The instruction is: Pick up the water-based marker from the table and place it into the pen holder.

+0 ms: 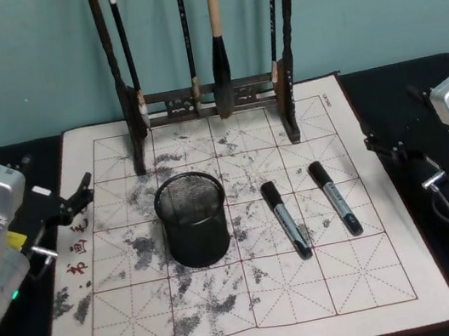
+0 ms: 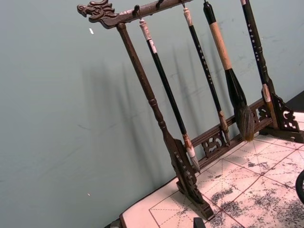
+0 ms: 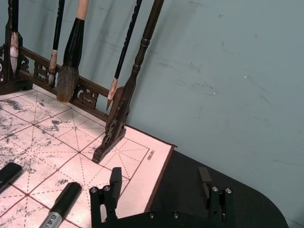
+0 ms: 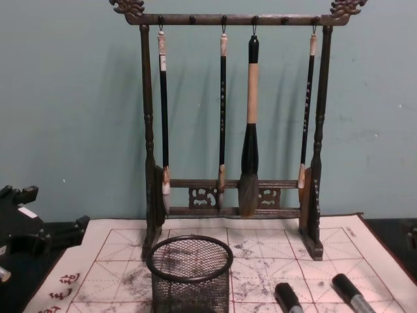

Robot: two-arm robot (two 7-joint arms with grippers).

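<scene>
- Head view: the left gripper (image 1: 61,182) hangs at the mat's (image 1: 367,299) left edge and the right gripper (image 1: 390,125) at its right edge. Both sets of jaws are spread and hold nothing.
- The holder (image 1: 193,221) stands upright on the mat. The left marker (image 1: 285,218) lies flat just right of it, and the right marker (image 1: 335,198) lies beside that one, apart from it.
- The markers are parallel, their long axes running far to near with the near ends angled slightly right.
- The rack (image 1: 287,106) stands behind them, its top cut off.
- Left wrist view: the rack (image 2: 156,109) and its brushes (image 2: 228,76) stand on the mat's far edge. A sliver of the holder's rim shows at the frame edge, and the jaw tips barely show.
- Right wrist view: the right gripper (image 3: 160,183) has its jaws wide and empty above the mat's corner and the black surface (image 3: 228,175). Both markers are cut off at the frame edge.
- Chest view: the left gripper (image 4: 55,208) is at the left with its jaws apart. The holder (image 4: 189,274) is cut off below, and only the markers' far ends show.
</scene>
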